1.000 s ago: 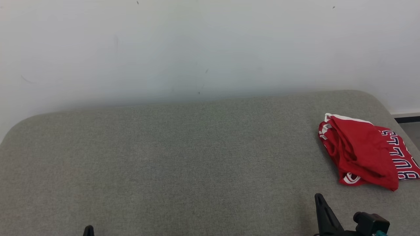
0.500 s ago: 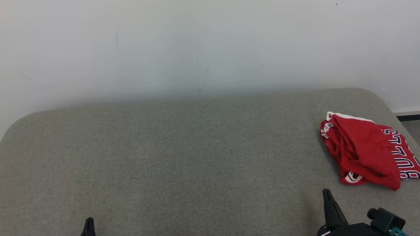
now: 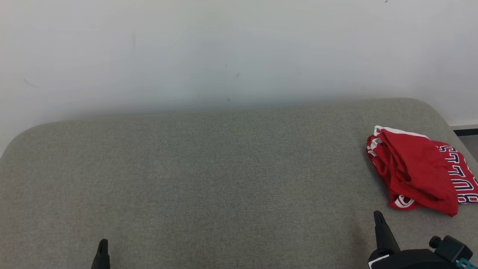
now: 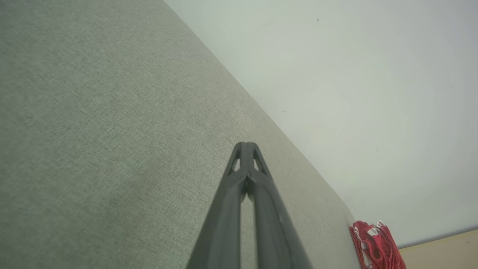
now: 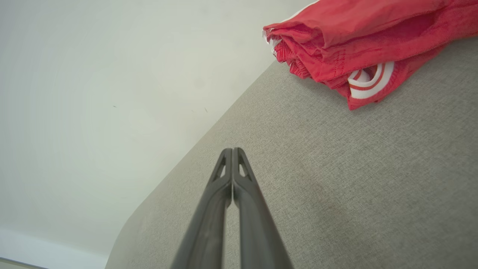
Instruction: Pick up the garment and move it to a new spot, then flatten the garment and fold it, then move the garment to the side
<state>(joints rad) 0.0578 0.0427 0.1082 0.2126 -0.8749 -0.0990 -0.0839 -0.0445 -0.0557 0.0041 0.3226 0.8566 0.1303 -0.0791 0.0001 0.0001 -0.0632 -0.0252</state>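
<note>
Grey woven cloth is covering the wide table top (image 3: 224, 168) with round corners. The left gripper (image 3: 102, 243) is pointing forward, fingers pressed together. The right gripper (image 3: 378, 215) is pointing forward too, fingers together. The red garment (image 3: 414, 172) is lying folded and lumpy by the table's right edge, its long side running back to front, leaning right.

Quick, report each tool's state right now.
Left tool: closed, holding nothing.
Right tool: closed, holding nothing; the garment lies apart from it.
</note>
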